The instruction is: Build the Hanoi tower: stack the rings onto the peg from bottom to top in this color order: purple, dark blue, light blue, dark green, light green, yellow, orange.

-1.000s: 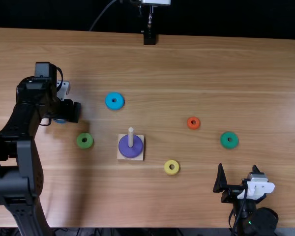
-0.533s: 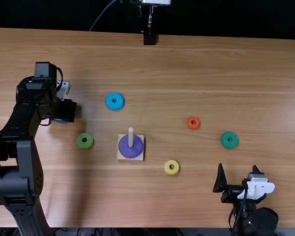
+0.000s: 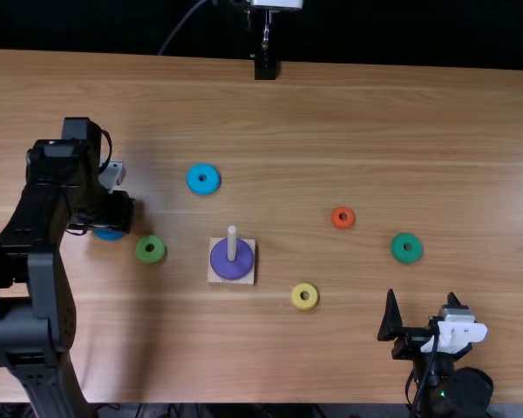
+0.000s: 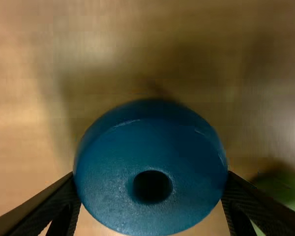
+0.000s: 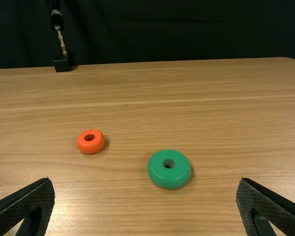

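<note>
Ring 1 of 7 is home: the purple ring sits around the peg, flat on the wooden base, and that's the right start! Number 2 looks to be the step in hand, with the left gripper pinching the dark blue ring between its fingers, out to the left of the peg and a little farther off. Over at the near right, the right gripper has its jaws wide, nothing between them. So it's 1 on, 1 in the grip and 5 waiting on the table: light blue ring on the far side of the peg, light green ring to its left, yellow ring near and just right, orange ring farther off and right, dark green ring rightmost. Early in the build, I'd say, 6 placings to go!
</note>
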Available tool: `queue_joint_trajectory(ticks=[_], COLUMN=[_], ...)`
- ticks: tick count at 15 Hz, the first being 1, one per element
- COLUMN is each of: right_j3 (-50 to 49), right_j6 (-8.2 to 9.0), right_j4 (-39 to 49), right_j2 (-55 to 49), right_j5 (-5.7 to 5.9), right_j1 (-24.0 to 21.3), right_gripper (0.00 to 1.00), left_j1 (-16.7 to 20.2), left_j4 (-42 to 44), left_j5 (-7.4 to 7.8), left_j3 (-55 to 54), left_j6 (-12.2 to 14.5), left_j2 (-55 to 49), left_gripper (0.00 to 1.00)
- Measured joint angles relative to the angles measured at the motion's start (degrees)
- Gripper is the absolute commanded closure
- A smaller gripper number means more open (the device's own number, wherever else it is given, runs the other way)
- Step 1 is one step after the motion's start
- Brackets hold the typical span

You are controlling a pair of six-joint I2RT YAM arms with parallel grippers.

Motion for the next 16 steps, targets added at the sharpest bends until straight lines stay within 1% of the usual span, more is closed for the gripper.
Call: queue_joint_trajectory(ticks=[5,7,9,10,12,13,15,16], right_j3=[0.0,0.0,0.0,0.0,0.0,0.0,0.0,0.0], right_j6=[-0.02,-0.02,-0.04,-0.02,0.0,0.0,-0.02,-0.02], right_j4=[0.0,-0.02,0.0,0.02,0.0,0.0,0.0,0.02], right_j2=[0.0,0.0,0.0,0.0,0.0,0.0,0.0,0.0], right_j5=[0.0,0.0,-0.02,0.0,-0.02,0.0,0.0,-0.02], right_j1=[0.02,0.0,0.0,0.0,0.0,0.0,0.02,0.0], right_gripper=[0.0,0.0,0.0,0.0,0.0,0.0,0.0,0.0], left_j1=[-0.02,-0.9,-3.39,-4.61,-6.34,-8.11,-13.18,-15.63], left_j4=[-4.83,-10.19,-14.53,-15.04,-15.17,-15.17,-15.21,-15.26], left_j5=[0.66,0.85,1.25,1.53,1.62,1.57,1.62,1.64], left_j3=[0.15,0.15,0.15,0.15,0.61,1.2,1.49,1.49], left_j6=[0.04,0.07,0.07,0.04,-0.13,-0.24,-0.55,-1.22], left_j2=[-13.7,-17.27,-20.39,-22.8,-26.95,-28.65,-29.14,-29.14], left_gripper=[0.88,0.88,0.88,0.88,0.88,0.88,0.87,0.87])
